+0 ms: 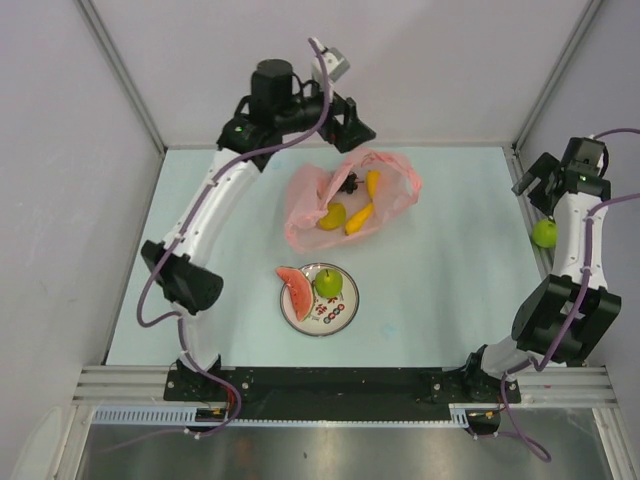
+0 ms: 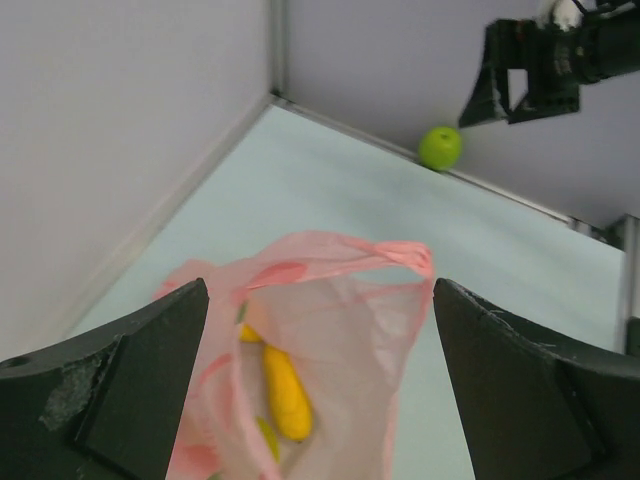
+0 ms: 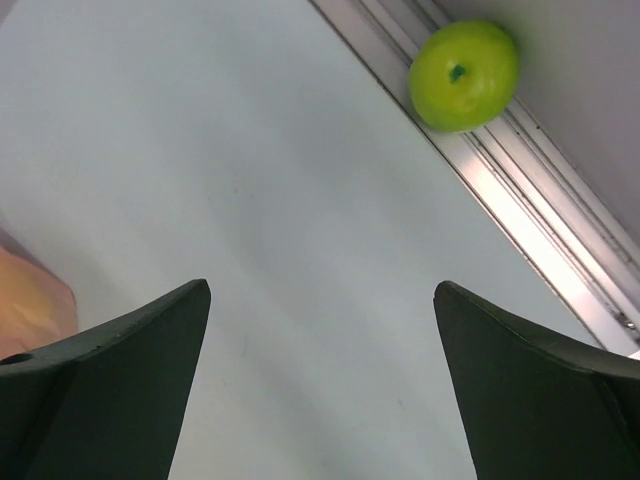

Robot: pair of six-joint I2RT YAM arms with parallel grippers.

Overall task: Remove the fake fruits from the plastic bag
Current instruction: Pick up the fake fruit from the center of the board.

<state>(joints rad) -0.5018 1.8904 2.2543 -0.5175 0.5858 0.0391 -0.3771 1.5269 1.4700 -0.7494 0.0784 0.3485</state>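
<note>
The pink plastic bag (image 1: 352, 196) lies crumpled at the back middle of the table. Inside it show a lemon (image 1: 332, 216), a banana (image 1: 360, 218), another long yellow fruit and dark grapes (image 1: 350, 185). My left gripper (image 1: 352, 128) hovers open over the bag's far edge. In the left wrist view the bag (image 2: 350, 310) fills the gap between the open fingers (image 2: 150, 370), with the banana (image 2: 285, 395) visible inside. A green apple (image 1: 545, 233) rests against the right rail. My right gripper (image 3: 320, 290) stands open over bare table near the apple (image 3: 463, 75).
A white plate with a red pattern (image 1: 345, 312) sits in front of the bag, holding a watermelon slice (image 1: 295, 290) and a green pear (image 1: 329, 284). Walls close in the back and both sides. The metal rail (image 3: 540, 230) runs along the right edge.
</note>
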